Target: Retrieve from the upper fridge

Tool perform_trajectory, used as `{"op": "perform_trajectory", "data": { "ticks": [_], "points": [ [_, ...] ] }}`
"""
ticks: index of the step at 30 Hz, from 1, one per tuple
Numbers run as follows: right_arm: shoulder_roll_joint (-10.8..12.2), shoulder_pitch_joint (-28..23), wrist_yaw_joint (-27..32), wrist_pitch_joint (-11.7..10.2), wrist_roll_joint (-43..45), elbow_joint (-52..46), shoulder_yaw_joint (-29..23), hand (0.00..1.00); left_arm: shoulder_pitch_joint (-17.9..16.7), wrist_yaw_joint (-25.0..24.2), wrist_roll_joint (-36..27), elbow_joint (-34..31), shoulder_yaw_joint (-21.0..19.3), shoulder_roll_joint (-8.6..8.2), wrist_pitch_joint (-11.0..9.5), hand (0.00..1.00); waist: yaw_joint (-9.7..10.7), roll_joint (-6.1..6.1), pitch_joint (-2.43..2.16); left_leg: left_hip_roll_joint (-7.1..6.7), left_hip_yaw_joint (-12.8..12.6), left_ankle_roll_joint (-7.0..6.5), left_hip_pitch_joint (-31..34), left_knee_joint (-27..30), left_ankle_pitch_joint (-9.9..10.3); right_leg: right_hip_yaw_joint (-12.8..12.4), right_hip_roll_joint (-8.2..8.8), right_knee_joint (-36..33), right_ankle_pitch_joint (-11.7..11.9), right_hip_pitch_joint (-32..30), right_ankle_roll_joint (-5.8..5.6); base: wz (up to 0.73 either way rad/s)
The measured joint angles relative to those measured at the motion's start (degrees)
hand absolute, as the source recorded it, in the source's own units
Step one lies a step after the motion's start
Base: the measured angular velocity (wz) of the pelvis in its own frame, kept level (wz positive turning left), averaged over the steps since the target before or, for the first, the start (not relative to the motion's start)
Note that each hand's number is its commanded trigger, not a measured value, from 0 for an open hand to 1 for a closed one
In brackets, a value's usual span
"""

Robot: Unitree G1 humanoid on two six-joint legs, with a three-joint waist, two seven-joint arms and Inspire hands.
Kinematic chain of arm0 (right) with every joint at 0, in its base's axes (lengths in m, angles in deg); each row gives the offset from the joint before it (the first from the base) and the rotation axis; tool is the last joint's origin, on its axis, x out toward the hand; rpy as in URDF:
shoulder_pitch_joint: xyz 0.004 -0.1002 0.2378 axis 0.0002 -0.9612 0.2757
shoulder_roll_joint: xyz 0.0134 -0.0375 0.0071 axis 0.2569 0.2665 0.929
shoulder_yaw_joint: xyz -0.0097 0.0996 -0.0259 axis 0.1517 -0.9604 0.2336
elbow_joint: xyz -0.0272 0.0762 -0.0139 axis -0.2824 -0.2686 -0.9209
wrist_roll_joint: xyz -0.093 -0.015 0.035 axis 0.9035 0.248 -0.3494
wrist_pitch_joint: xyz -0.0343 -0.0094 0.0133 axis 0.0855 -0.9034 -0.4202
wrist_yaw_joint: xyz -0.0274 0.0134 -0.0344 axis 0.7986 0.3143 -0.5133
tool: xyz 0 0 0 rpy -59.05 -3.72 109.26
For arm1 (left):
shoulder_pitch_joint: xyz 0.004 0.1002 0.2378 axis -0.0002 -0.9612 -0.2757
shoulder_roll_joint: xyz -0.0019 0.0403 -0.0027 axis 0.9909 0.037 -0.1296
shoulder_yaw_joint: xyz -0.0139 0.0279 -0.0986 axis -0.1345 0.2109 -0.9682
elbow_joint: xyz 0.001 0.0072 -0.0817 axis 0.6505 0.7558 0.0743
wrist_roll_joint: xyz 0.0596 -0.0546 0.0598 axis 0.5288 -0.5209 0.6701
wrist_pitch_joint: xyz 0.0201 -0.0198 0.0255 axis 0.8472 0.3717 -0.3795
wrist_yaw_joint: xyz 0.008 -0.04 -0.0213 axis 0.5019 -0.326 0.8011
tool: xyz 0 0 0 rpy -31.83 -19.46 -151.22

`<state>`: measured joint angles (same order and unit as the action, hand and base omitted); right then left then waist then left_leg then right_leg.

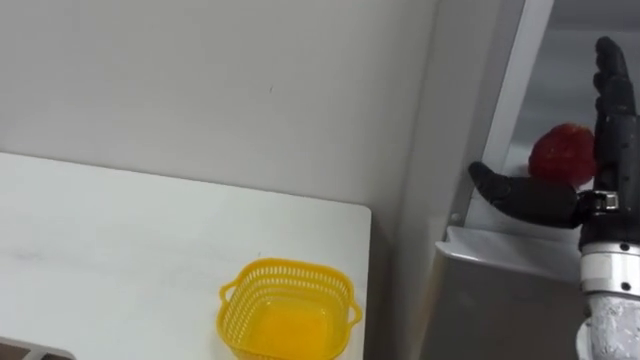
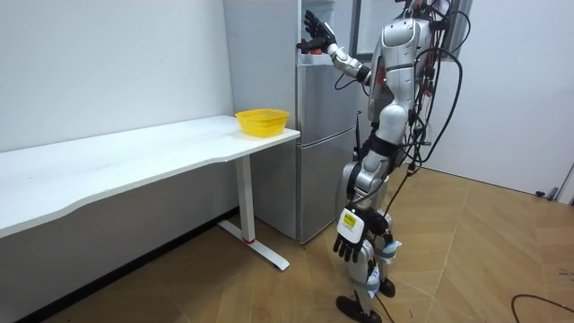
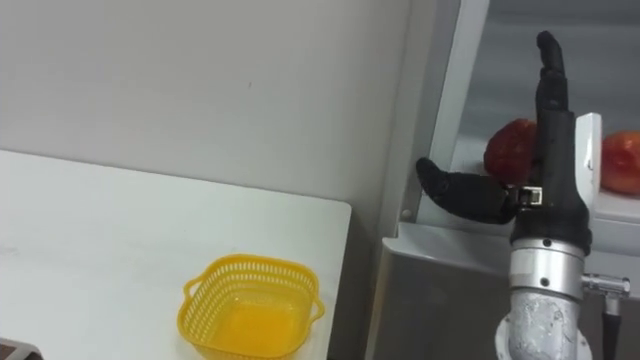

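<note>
Red fruit [image 1: 556, 150] sits on the upper fridge shelf [image 1: 500, 245], just behind my right hand [image 1: 610, 140], which is held flat and upright with the thumb splayed wide, gripping nothing yet; the left hand [image 2: 348, 238] hangs slack by the thigh. To take it cleanly I'd ease the palm in until it meets the fruit, then wrap round its widest part, keeping clear of the second fruit [image 3: 622, 160] beside it and lifting before drawing back over the shelf's front edge
</note>
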<state>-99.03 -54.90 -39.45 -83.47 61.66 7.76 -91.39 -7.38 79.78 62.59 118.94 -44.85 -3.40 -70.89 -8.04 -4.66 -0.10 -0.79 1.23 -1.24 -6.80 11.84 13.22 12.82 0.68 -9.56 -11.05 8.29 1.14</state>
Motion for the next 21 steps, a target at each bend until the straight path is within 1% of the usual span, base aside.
{"op": "perform_trajectory", "data": {
  "ticks": [8, 13, 20, 21],
  "points": [
    [0.0, 0.1, -0.2, -0.2, -1.0, 0.0, -0.3, 0.0, 0.5, 0.0, -0.1, 0.0, 0.0, -0.02, -0.1, 0.0, 0.2, 0.31, 0.42, 0.01, -0.2, 0.0, 0.0, 0.0, 0.0, 0.0, 0.01, 0.0, 0.0, 0.0, 0.0, 0.0],
    [0.0, 0.1, -0.2, -0.3, -1.7, 0.0, -0.3, 0.0, 1.2, 0.0, 0.0, 0.0, 0.0, -0.03, -0.2, 0.0, 0.3, 0.5, 0.55, 0.02, -0.2, 0.0, 0.0, 0.0, 0.0, -0.1, -0.01, 0.0, 0.0, -0.1, 0.0, 0.0],
    [0.0, 0.1, -0.2, -0.4, -1.9, -0.6, -0.4, 0.0, 1.6, 0.3, -0.2, 0.2, 0.0, -0.01, -0.7, 0.0, 0.6, 0.41, 0.5, 0.01, -0.2, 0.0, 0.2, -0.1, 0.0, -0.1, -0.02, 0.1, 0.0, -0.2, -0.02, 0.0],
    [0.0, 0.1, -0.2, -0.5, -2.0, -0.7, -0.4, 0.0, 1.6, 0.4, -0.2, 0.2, 0.0, 0.0, -0.8, 0.0, 0.7, 0.31, 0.43, 0.01, -0.2, 0.0, 0.2, -0.1, 0.0, -0.1, -0.03, 0.1, 0.0, -0.2, -0.02, 0.0]
  ]
}}
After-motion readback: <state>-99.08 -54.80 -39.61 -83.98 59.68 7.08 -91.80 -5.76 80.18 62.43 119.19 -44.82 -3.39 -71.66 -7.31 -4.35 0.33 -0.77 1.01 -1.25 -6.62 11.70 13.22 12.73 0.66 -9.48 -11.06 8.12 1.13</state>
